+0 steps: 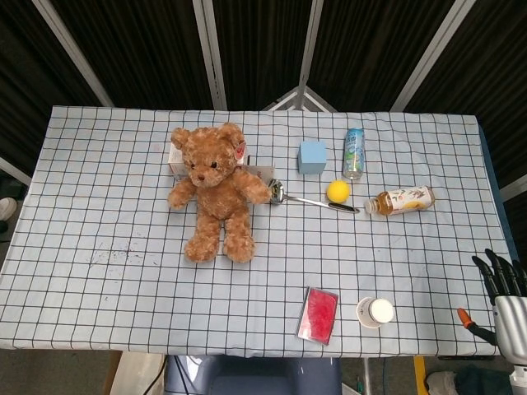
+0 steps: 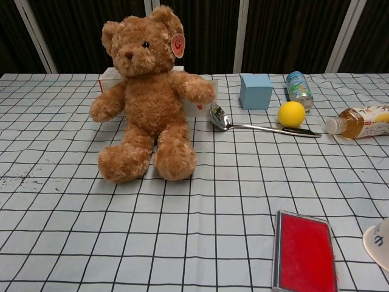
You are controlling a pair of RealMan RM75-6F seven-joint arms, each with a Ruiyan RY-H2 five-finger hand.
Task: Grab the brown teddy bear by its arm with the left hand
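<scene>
The brown teddy bear sits upright on the checked tablecloth, left of the middle, leaning against a white box. The chest view shows the teddy bear with both arms spread out to its sides and a round tag on one ear. My right hand hangs over the table's right front corner at the lower right, dark fingers apart and pointing up, holding nothing. My left hand is in neither view.
A metal spoon, yellow ball, light blue cube, lying can and lying tea bottle sit right of the bear. Near the front edge lie a red case and a white cup.
</scene>
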